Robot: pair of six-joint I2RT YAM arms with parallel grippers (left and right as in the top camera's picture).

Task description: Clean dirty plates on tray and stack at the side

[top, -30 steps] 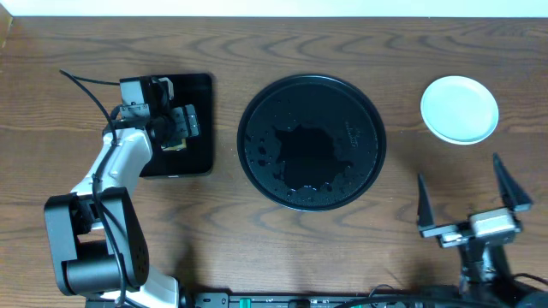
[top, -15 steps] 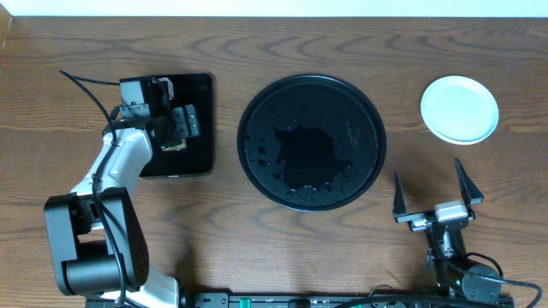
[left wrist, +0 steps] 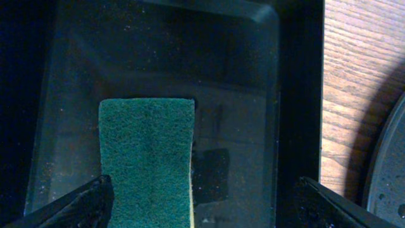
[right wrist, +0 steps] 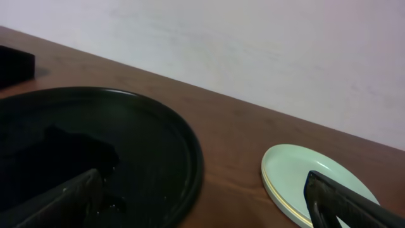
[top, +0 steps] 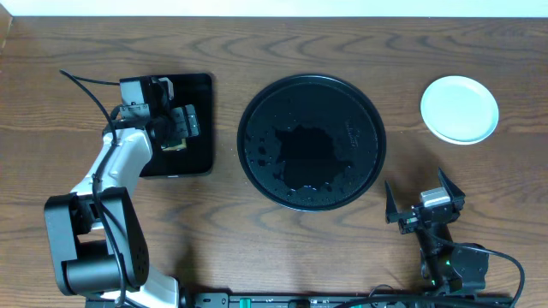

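The round glossy black tray (top: pixel 311 141) sits mid-table, wet, with no plate on it; it also shows in the right wrist view (right wrist: pixel 126 152). The plates (top: pixel 459 109) lie stacked at the far right, a pale mint one on top, with a yellow edge showing in the stack in the right wrist view (right wrist: pixel 297 180). My right gripper (top: pixel 421 202) is open and empty near the front edge, below the stack; it also shows in the right wrist view (right wrist: pixel 209 202). My left gripper (top: pixel 175 133) is open over the small rectangular tray, its fingers (left wrist: pixel 202 202) astride a green sponge (left wrist: pixel 147 158).
A smaller black rectangular tray (top: pixel 199 94) at the left holds the green sponge. Its wall (left wrist: pixel 297 95) borders bare wood beside the round tray. A pale wall runs behind the table's far edge.
My right arm has pulled back toward the front edge and leftward, away from the plate stack, with its fingers still open. The left arm has not moved.
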